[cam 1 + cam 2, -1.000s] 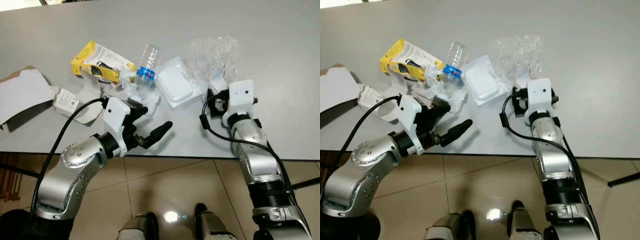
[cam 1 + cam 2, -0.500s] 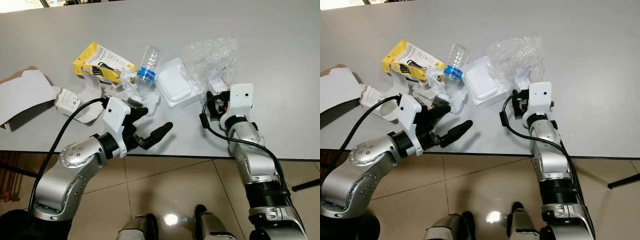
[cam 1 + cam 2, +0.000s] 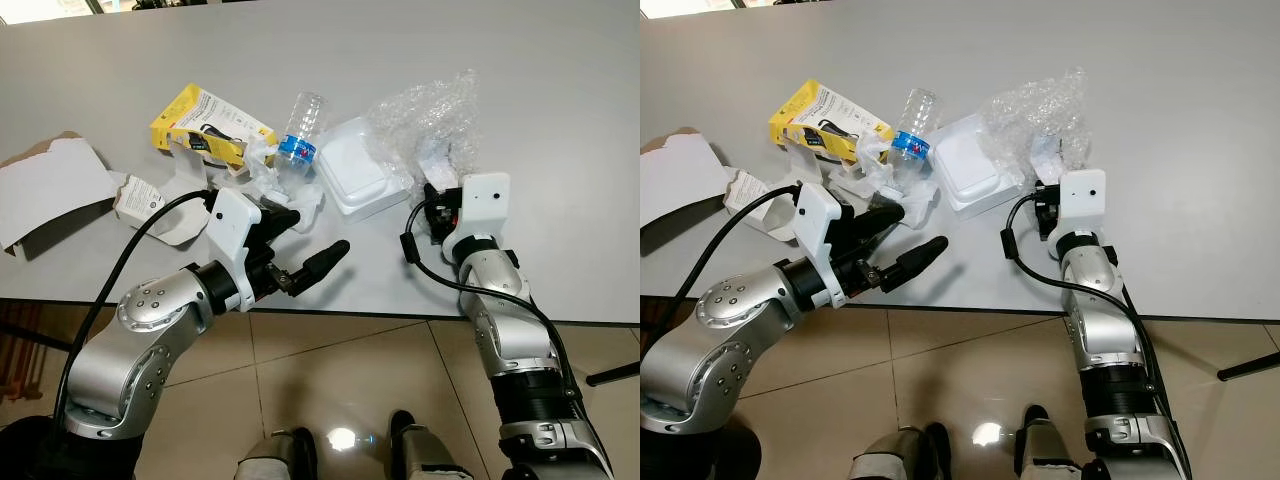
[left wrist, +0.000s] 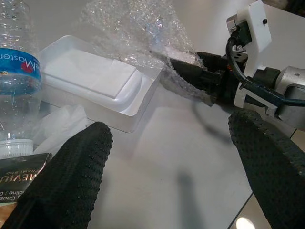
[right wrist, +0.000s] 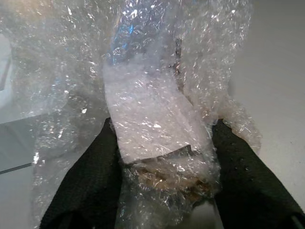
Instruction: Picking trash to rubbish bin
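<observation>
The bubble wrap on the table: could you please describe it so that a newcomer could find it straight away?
On the grey table, look at the right end of the trash heap, just right of the white foam tray. The bubble wrap is a crumpled clear sheet with the right tool closed on its near edge. It is the one see-through, bubbly, shapeless piece there.

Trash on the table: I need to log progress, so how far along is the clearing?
Nothing looks binned yet. In hand: the right gripper is closed on the bubble wrap. Left on the table: the yellow box, bottle, white tray and cardboard. The left gripper hovers open.
</observation>
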### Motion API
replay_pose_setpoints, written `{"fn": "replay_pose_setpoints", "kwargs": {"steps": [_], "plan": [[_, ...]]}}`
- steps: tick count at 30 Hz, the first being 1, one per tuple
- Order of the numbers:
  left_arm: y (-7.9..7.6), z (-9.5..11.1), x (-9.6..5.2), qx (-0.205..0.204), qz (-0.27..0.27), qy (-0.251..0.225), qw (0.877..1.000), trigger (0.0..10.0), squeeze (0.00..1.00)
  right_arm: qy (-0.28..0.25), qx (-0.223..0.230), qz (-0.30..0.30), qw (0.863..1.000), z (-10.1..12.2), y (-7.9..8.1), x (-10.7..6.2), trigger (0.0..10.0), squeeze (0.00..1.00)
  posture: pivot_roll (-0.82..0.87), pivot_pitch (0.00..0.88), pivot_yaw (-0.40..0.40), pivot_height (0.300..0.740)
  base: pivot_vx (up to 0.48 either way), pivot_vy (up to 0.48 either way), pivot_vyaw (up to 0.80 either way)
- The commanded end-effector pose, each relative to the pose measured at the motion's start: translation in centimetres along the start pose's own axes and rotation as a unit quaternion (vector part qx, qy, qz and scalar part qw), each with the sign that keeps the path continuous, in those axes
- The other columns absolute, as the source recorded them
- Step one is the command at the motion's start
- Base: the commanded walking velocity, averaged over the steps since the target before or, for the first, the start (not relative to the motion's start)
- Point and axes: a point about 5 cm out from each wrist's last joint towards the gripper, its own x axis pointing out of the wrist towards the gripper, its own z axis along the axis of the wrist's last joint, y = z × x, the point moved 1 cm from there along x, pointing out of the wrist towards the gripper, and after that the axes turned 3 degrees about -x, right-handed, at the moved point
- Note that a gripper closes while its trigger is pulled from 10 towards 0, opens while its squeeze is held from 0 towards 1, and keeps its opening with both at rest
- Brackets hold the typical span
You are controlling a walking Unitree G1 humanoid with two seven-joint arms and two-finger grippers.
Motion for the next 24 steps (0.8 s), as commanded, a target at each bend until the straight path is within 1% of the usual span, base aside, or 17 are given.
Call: {"fn": "replay_pose_setpoints", "kwargs": {"steps": [1, 10, 13, 24], "plan": [[-0.23, -0.09, -0.24, -0.001, -0.005, 0.007, 1.000, 10.0, 0.00, 0.068, 0.001, 0.003, 0.998, -3.34, 0.41, -0.96, 0.0, 0.00, 0.12, 0.291, 0.163, 0.740, 0.000, 0.000, 0.00], [-0.28, -0.29, -0.28, -0.003, -0.003, 0.009, 1.000, 10.0, 0.00, 0.061, -0.006, -0.004, 0.998, -3.32, 0.24, -0.90, 0.0, 0.00, 0.12, 0.291, 0.163, 0.740, 0.000, 0.000, 0.00], [-0.29, -0.31, -0.28, -0.002, -0.002, 0.010, 1.000, 10.0, 0.00, 0.050, -0.015, -0.015, 0.999, -3.10, 0.04, -0.91, 0.0, 0.00, 0.12, 0.291, 0.163, 0.740, 0.000, 0.000, 0.00], [-0.36, -0.32, -0.11, 0.000, -0.003, 0.011, 1.000, 10.0, 0.00, 0.035, -0.021, -0.031, 0.999, -2.70, -0.39, -0.91, 0.0, 0.00, 0.12, 0.293, 0.163, 0.740, 0.000, 0.000, 0.00]]}}
